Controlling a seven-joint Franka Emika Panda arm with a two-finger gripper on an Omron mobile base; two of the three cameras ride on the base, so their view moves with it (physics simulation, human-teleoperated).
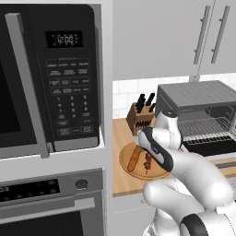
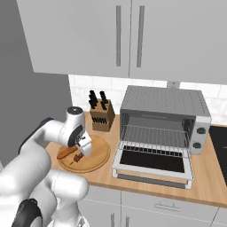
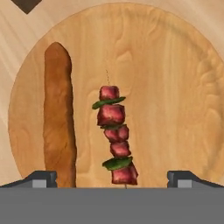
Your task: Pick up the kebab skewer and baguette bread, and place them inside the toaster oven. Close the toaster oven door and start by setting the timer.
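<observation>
The jaws stand wide apart and hold nothing; in the hand view their two dark fingertips [image 3: 41, 178] rise at the bottom, one overlapping the baguette bread [image 3: 59, 116] and the other well to the right of the kebab skewer [image 3: 114, 135], so only the skewer lies fully between them. The gripper [image 2: 83, 148] hangs over a round wooden board [image 2: 99, 156] on the desk [image 2: 208, 181], apart from the food below it. On the board the baguette bread and the kebab skewer lie side by side, roughly parallel and not touching, the loaf longer than the stick; the skewer carries dark red meat chunks with green slices between them. The toaster oven [image 2: 164, 102] stands on the desk just beside the board, its ribbed top grey, its wire rack bare. The toaster oven door [image 2: 153, 166] is dropped fully open, lying flat toward the front edge. A knife block [image 2: 101, 116] sits behind the board against the tiled wall. In the left base view a black microwave [image 1: 50, 78] shows with a wall oven [image 1: 50, 203] below it.
</observation>
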